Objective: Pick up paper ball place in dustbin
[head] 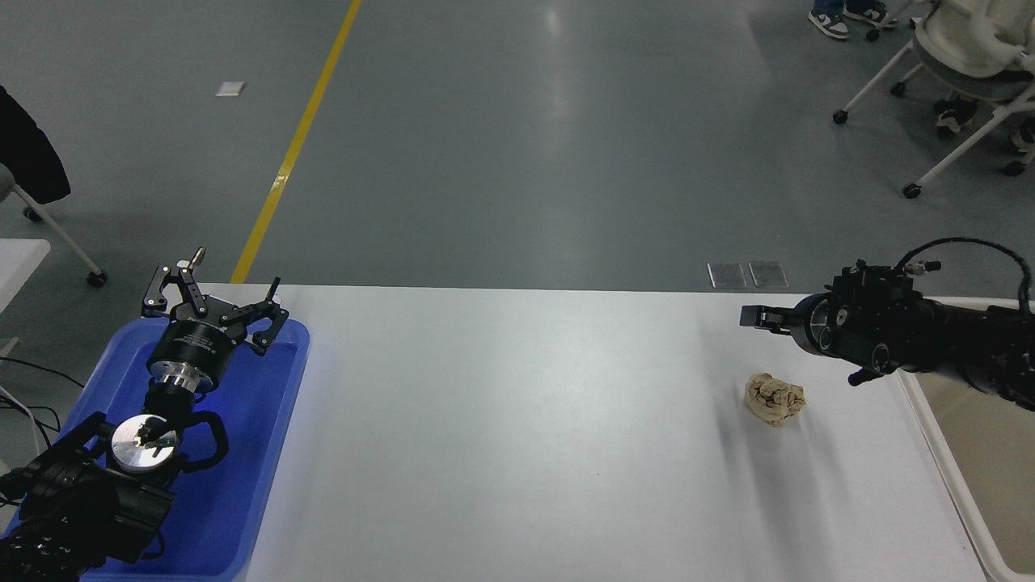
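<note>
The paper ball (775, 399), a crumpled tan wad, lies on the white table (517, 420) toward its right side. The dustbin (940, 453) stands at the table's right edge, only its cream rim and part of its tan inside in the picture. My right arm crosses the bin's far end from the right, and its gripper (756, 316) points left, just beyond the ball and apart from it. It is seen side-on, so its state is unclear. My left gripper (214, 295) is parked open over the blue tray.
A shallow blue tray (251, 485) sits at the table's left end under the left arm. Wheeled chairs stand on the floor at the top right (962, 56) and far left (48, 218). A person's shoes (841, 14) show at the top edge.
</note>
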Controlling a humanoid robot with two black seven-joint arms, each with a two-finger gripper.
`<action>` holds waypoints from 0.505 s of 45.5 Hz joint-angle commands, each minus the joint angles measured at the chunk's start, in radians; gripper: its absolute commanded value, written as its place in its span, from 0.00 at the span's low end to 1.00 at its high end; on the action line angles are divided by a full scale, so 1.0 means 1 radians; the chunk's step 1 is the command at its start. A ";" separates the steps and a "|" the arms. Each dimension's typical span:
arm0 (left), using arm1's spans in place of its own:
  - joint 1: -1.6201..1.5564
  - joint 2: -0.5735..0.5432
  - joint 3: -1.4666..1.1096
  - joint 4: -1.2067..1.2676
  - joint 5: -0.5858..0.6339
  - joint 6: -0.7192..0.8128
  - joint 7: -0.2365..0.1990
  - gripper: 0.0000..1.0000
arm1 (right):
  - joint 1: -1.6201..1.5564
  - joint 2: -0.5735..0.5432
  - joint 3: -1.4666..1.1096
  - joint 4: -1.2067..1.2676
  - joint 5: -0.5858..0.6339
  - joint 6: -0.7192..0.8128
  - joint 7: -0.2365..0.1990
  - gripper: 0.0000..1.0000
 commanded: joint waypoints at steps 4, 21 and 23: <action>0.000 0.000 0.000 0.001 0.000 0.000 0.000 1.00 | -0.070 0.042 0.002 -0.009 -0.002 -0.039 0.000 1.00; 0.000 0.000 0.000 0.001 0.000 0.000 0.000 1.00 | -0.097 0.042 -0.007 -0.004 -0.002 -0.037 0.000 1.00; 0.000 0.000 0.000 0.000 0.000 0.000 -0.001 1.00 | -0.100 0.042 -0.007 -0.004 -0.002 -0.037 0.000 1.00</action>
